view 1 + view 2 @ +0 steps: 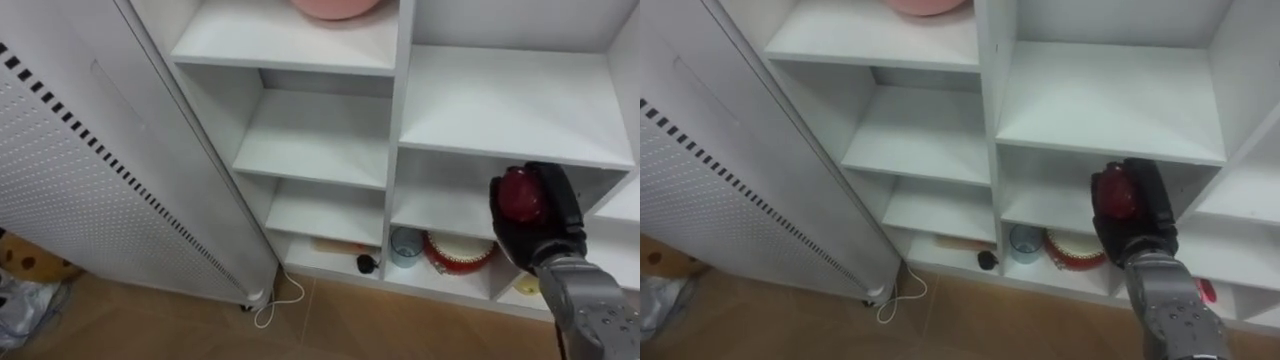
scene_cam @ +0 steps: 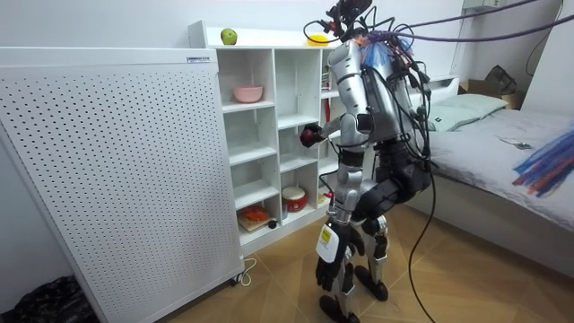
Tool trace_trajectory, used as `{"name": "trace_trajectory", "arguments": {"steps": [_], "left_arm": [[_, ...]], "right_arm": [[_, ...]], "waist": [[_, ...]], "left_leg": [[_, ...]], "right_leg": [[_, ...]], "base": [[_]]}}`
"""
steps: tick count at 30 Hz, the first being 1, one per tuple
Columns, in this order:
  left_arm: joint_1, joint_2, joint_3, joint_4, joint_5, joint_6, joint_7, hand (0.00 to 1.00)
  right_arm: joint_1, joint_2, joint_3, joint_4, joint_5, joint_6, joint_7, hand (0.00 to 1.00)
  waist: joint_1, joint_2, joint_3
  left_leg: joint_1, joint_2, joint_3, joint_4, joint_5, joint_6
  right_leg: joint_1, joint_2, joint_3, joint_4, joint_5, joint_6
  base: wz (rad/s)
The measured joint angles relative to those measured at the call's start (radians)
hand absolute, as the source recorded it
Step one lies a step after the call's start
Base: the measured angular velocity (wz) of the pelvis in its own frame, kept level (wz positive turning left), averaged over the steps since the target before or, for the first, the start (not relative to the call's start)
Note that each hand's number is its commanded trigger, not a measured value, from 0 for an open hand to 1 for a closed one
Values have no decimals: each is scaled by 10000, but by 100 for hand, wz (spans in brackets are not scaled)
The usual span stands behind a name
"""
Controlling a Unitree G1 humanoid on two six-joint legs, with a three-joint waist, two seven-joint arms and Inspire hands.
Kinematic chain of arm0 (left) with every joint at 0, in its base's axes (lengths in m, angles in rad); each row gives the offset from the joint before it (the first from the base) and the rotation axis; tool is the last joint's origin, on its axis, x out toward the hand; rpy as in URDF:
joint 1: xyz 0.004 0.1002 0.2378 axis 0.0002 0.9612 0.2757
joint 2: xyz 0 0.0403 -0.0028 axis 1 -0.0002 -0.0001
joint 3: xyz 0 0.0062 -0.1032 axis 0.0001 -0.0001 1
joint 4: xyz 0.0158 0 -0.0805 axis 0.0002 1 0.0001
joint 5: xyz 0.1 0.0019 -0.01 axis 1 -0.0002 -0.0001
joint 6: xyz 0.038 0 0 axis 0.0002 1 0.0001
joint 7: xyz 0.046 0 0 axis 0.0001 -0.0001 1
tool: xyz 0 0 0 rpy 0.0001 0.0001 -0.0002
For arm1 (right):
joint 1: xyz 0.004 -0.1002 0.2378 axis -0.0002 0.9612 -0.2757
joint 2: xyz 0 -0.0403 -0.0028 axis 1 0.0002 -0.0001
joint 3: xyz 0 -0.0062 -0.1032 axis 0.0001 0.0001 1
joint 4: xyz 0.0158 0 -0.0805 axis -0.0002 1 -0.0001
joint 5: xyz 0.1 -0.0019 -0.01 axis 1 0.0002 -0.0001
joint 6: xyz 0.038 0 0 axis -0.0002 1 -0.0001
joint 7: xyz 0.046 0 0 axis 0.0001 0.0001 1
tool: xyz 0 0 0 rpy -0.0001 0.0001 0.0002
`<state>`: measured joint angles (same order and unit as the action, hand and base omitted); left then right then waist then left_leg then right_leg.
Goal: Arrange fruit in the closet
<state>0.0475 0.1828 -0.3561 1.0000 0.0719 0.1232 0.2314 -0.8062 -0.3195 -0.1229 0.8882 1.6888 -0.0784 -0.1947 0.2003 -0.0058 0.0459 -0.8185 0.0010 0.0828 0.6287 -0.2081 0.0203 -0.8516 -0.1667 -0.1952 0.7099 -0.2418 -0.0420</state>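
Right hand [image 1: 556, 222] clasps the red fruit [image 1: 520, 195] before the closet [image 1: 398, 110].

We stand upright with our right arm bent at the elbow and reaching forward, the forearm rising from the lower right. Our right hand [image 1: 540, 235] has its dark fingers curled round a red fruit [image 1: 519, 195]. Our left hand [image 2: 327, 244] hangs beside the thigh.

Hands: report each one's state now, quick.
Right hand: closed, holding a red fruit.
Left hand: hangs at the robot's side; open.
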Motion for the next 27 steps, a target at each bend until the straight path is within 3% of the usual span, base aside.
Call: {"name": "trace_trajectory", "arguments": {"steps": [3, 11, 27], "left_arm": [[105, 0, 23, 12, 38, -11, -2, 0], [347, -10, 285, -32, 393, -15, -18, 0], [521, -12, 380, -171, 488, -71, -84, 0]], "right_arm": [[-39, -5, -385, -77, 113, -315, -382, 0], [-129, -23, -761, -198, 81, -688, -1261, 0], [-128, -97, -1371, -372, 104, -948, -1984, 0]], "waist": [[14, 105, -66], [72, 328, -204], [228, 448, -162]], "left_leg": [[2, 24, 40, 43, -6, 8], [34, 77, 260, 79, -1, 21], [52, 17, 266, -34, -7, 22]], "right_leg": [[-2, 16, 30, 20, 8, -12], [3, 86, 12, 52, 23, -35], [-63, 86, 180, 164, -75, 0]], "base": [[0], [-1], [1]]}}
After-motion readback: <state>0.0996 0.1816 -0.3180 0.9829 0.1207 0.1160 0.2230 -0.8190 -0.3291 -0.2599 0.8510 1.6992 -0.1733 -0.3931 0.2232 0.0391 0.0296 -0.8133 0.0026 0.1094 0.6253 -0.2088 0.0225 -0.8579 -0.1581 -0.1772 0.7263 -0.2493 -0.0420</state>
